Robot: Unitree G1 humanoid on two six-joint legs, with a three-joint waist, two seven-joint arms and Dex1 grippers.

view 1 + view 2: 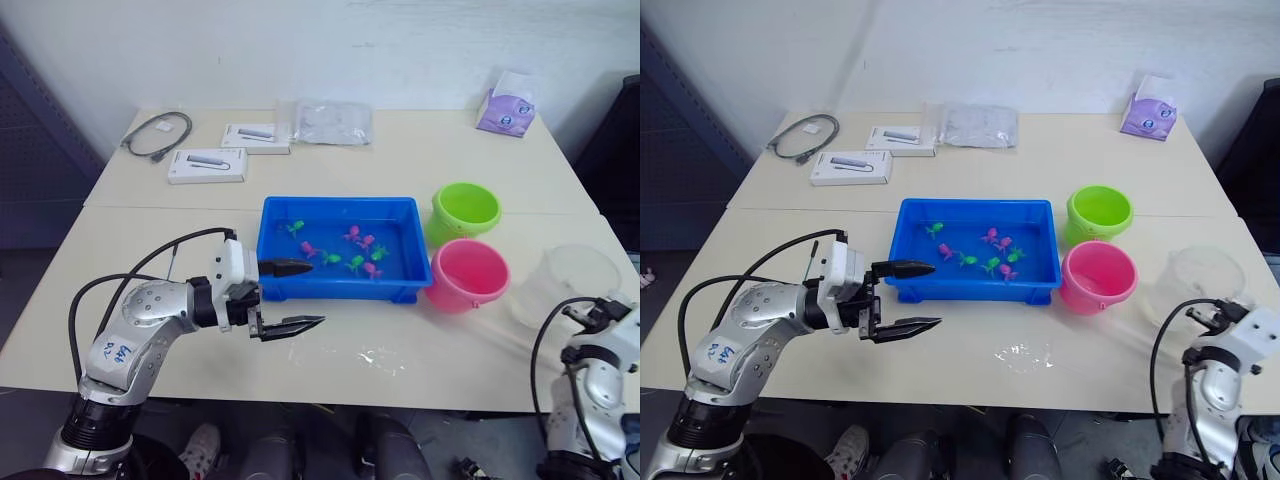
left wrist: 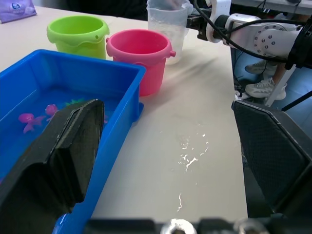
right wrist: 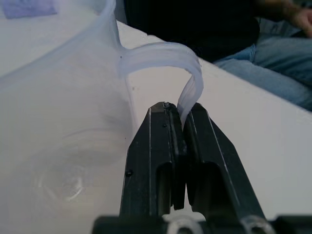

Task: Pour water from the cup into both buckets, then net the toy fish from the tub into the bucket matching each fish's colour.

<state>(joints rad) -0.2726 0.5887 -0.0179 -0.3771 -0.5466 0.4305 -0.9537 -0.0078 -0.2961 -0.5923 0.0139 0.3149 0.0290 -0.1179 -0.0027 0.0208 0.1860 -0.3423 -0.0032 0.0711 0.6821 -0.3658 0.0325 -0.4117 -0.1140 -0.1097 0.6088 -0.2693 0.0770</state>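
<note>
The clear cup [image 1: 577, 277] is upright at the table's right edge, just right of the pink bucket [image 1: 468, 276]. My right gripper [image 3: 183, 111] is shut on the cup's thin handle [image 3: 165, 53]. The green bucket [image 1: 465, 209] stands behind the pink one. Both buckets are close to the right end of the blue tub [image 1: 338, 204]. Several green and pink toy fish [image 1: 356, 246] lie in the tub's water. My left gripper [image 1: 298, 296] is open and empty at the tub's front left corner, its fingers well above the rim.
Spilled water drops [image 1: 386, 357] lie on the table in front of the tub. At the back are two white boxes [image 1: 207, 165], a coiled cable [image 1: 157, 133], a clear plastic bag [image 1: 332, 122] and a purple pack [image 1: 506, 108]. A person's legs [image 3: 273, 73] are beyond the table edge.
</note>
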